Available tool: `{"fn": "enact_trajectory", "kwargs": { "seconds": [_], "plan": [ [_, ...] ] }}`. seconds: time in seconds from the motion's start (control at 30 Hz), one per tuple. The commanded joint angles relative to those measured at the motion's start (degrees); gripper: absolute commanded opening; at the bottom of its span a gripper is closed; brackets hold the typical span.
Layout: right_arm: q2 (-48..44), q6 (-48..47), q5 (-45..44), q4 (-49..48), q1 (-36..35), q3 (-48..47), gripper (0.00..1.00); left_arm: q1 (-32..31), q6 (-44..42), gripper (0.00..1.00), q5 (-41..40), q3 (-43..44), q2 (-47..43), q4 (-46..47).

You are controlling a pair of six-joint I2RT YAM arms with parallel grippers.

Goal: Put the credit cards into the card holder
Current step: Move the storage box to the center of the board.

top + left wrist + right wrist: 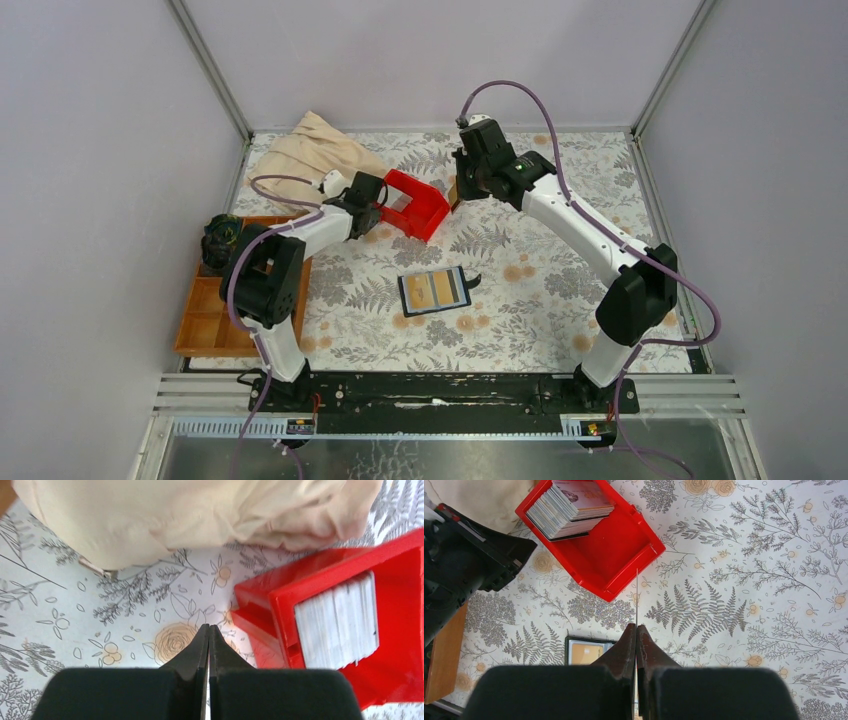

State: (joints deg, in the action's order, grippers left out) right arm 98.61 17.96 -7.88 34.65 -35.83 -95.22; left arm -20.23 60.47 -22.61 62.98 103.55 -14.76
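Note:
The black card holder (435, 290) lies open on the floral table, with tan cards showing in its slots; its left part shows in the right wrist view (584, 652). A stack of credit cards (571, 507) sits in the red bin (415, 205) and also shows in the left wrist view (335, 620). My right gripper (636, 627) is shut on one thin card (636, 595) seen edge-on, held above the table just right of the bin (624, 550). In the top view my right gripper (460, 190) is beside the bin. My left gripper (209, 627) is shut and empty, low at the bin's left side (378, 195).
A beige cloth bag (320, 150) lies at the back left, right behind my left gripper (200, 515). A brown compartment tray (205, 320) with a dark object (218, 238) at its far end stands along the left edge.

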Motion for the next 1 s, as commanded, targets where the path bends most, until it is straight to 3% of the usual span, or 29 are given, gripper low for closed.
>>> {"fn": "enact_trajectory", "kwargs": {
  "seconds": [0.0, 0.33, 0.67, 0.97],
  "plan": [
    [-1.62, -0.67, 0.42, -2.19, 0.41, -0.30, 0.00, 0.96, -0.08, 0.00, -8.81, 2.17, 0.15, -0.93],
    [-1.47, -1.16, 0.68, -1.87, 0.41, 0.51, 0.00, 5.98, -3.42, 0.00, -1.46, -1.28, 2.72, 13.11],
    [-1.65, -1.62, -0.31, -2.09, 0.72, 2.02, 0.00, 5.65, -5.89, 0.00, 17.06, 0.47, 10.26, 29.56],
    [-2.24, -1.19, -0.13, -3.30, 1.41, 3.48, 0.00, 3.61, -6.47, 0.00, 24.48, 7.86, 16.92, 29.96]
  ]
}}
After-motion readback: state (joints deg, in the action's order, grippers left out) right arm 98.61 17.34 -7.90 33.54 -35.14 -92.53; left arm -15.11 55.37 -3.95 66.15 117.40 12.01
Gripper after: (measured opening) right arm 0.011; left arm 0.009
